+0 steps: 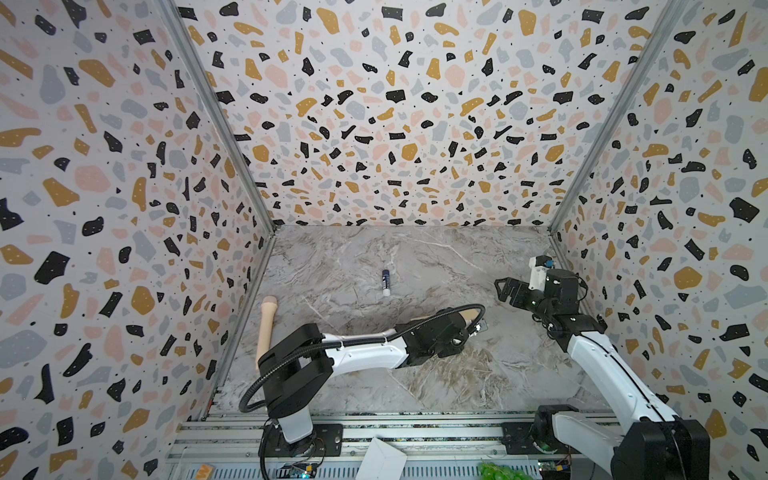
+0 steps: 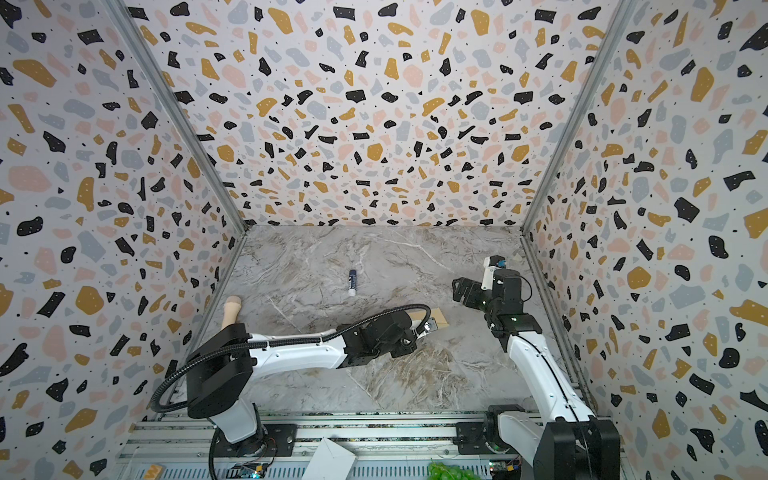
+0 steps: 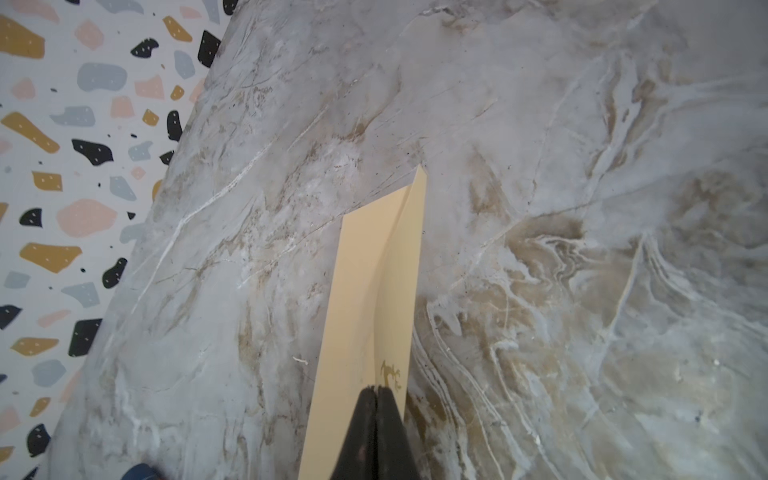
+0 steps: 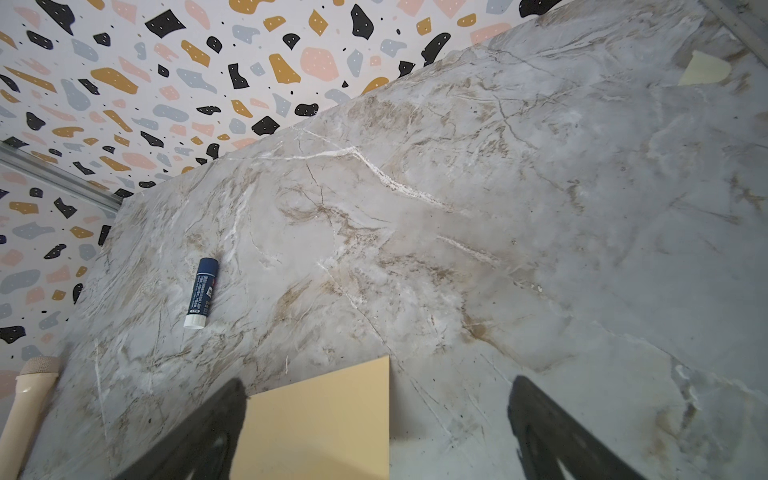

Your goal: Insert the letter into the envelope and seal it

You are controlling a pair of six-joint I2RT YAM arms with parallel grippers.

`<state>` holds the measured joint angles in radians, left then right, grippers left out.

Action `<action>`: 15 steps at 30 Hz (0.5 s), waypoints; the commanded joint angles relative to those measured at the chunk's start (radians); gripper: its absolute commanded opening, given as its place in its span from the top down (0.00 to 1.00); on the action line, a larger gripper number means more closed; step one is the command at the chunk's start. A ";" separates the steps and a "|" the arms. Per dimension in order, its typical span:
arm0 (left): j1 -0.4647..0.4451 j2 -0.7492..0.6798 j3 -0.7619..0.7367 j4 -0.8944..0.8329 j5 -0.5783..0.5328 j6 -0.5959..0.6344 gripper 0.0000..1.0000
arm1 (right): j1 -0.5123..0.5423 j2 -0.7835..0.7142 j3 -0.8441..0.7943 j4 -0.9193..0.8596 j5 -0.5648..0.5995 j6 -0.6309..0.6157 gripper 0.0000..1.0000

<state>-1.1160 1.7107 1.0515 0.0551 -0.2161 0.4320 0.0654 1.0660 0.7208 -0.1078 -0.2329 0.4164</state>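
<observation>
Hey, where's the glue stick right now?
In both top views the glue stick lies on the marble table, near the middle toward the back wall, left of the open right gripper.

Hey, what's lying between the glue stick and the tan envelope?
Nothing. The right wrist view shows only bare marble table between the glue stick and the envelope. Both top views agree.

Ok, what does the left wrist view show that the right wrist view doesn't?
Only left wrist: the left gripper, shut, apparently pinching the envelope beside its printed ornament. Only right wrist: the open right gripper, the whole glue stick, and a beige handled tool. Both: the envelope, the marble table and the speckled wall.
</observation>
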 commanded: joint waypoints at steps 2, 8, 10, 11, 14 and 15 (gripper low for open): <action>-0.005 -0.023 -0.114 0.086 0.049 0.233 1.00 | -0.004 -0.014 -0.006 0.004 -0.012 -0.016 0.01; -0.004 -0.066 -0.204 0.152 0.018 0.259 0.75 | -0.003 0.001 -0.009 0.014 -0.044 -0.013 0.01; -0.004 -0.095 -0.223 0.174 0.011 0.230 0.56 | -0.001 0.001 -0.009 0.018 -0.053 -0.013 0.01; -0.004 -0.115 -0.238 0.206 0.002 0.203 0.49 | 0.000 0.001 -0.008 0.018 -0.052 -0.014 0.01; 0.003 -0.206 -0.260 0.297 -0.065 0.089 0.25 | 0.000 0.002 -0.005 0.017 -0.050 -0.022 0.01; 0.015 -0.239 -0.258 0.314 -0.094 0.030 0.18 | 0.002 0.002 -0.001 0.016 -0.051 -0.024 0.01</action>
<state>-1.1137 1.5620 0.7925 0.2157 -0.2321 0.5846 0.0654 1.0687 0.7155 -0.1032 -0.2718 0.4103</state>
